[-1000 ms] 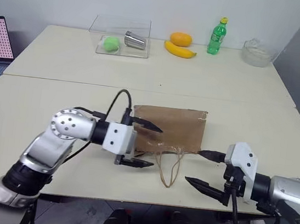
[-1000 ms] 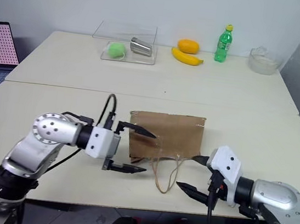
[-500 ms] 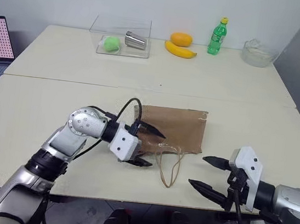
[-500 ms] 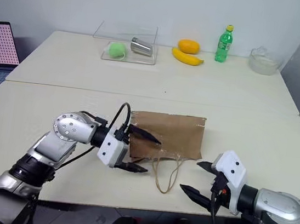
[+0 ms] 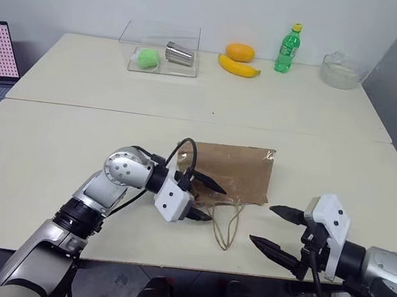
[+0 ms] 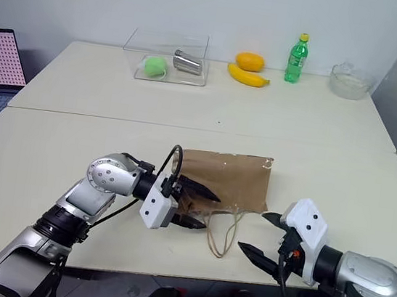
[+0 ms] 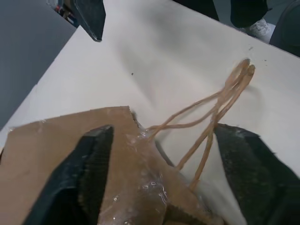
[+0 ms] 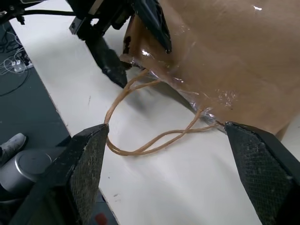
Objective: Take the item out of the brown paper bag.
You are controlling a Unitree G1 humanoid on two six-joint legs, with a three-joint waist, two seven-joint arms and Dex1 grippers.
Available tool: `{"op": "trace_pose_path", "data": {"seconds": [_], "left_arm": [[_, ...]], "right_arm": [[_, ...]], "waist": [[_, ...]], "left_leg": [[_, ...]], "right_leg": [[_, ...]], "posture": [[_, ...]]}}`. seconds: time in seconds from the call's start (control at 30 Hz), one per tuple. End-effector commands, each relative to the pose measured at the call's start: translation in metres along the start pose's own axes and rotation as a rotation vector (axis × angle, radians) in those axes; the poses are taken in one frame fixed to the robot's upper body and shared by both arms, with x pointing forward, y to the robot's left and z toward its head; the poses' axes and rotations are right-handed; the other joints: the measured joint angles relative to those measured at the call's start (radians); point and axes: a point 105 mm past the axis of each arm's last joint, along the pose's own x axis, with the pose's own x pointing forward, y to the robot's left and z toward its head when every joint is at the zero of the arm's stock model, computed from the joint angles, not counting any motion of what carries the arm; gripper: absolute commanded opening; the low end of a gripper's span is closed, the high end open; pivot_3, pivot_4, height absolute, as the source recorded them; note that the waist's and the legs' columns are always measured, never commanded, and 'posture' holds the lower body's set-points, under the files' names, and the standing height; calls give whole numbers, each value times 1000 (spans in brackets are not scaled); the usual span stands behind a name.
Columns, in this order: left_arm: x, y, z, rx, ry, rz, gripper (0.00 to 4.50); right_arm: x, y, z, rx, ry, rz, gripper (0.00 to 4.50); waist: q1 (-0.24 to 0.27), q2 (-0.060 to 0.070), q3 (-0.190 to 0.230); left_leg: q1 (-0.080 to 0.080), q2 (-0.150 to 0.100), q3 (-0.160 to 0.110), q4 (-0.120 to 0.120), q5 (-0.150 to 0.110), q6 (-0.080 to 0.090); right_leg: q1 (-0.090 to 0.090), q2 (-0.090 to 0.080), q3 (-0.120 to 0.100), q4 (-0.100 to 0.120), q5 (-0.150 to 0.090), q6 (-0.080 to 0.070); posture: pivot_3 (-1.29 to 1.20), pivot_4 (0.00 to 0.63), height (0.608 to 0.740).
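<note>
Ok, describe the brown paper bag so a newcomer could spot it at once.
On the near half of the long cream table, just in front of the seam, the brown paper bag lies flat between the two claws. It is the sole brown kraft item, with thin beige cord handles looping toward the table's front edge.

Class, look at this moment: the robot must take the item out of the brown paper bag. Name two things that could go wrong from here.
1. The brown paper bag lies flat, and the left gripper straddles its mouth edge. Closing may pinch the paper and crumple or drag the bag rather than open it.
2. The cord handles loop loosely between the bag and the open right gripper; a finger could snag them and pull the bag along.
</note>
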Motion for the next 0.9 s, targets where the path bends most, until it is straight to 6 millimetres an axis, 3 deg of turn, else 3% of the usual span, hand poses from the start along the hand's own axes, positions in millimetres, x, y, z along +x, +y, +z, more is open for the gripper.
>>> {"op": "trace_pose_path", "data": {"seconds": [0.03, 0.07, 0.1, 0.27, 0.43, 0.63, 0.9], "left_arm": [[2, 6, 6, 36, -24, 15, 2227], [1, 6, 6, 37, -24, 15, 1870], [1, 6, 6, 35, -25, 16, 1792], [-2, 10, 6, 21, -25, 24, 93], [0, 13, 10, -23, -42, 43, 41], [-3, 32, 10, -138, -41, 135, 41], [-1, 46, 13, -171, -37, 190, 41]], "right_arm": [[-1, 19, 13, -77, -44, 49, 4162], [-1, 19, 13, -77, -44, 48, 4162], [-1, 19, 13, -77, -44, 47, 4162], [0, 20, 13, -79, -45, 48, 4162], [1, 24, 11, -73, -39, 69, 4162], [-2, 39, 8, -44, -18, 181, 4162], [21, 62, -8, -28, 28, 270, 4162]], "waist": [[0, 0, 0], [0, 0, 0], [0, 0, 0], [0, 0, 0], [0, 0, 0], [0, 0, 0], [-2, 0, 0]], "left_leg": [[0, 0, 0, 0, 0, 0], [0, 0, 0, 0, 0, 0], [0, 0, 0, 0, 0, 0], [0, 0, 0, 0, 0, 0], [0, 0, -1, 0, 0, 0], [1, 0, -2, 1, 0, 0], [4, 0, -2, 0, 0, 0]], "right_leg": [[0, 0, 0, 0, 0, 0], [0, 0, 0, 0, 0, 0], [0, 0, 0, 0, 0, 0], [1, 0, 0, 0, 0, 0], [1, 0, 0, 0, 0, 0], [3, 0, -1, -1, 0, 0], [6, 0, -1, -1, 0, 1]], "posture": [[0, 150, 740], [0, 150, 740], [0, 150, 740], [0, 150, 740], [0, 150, 740], [0, 150, 740], [0, 150, 740]]}}
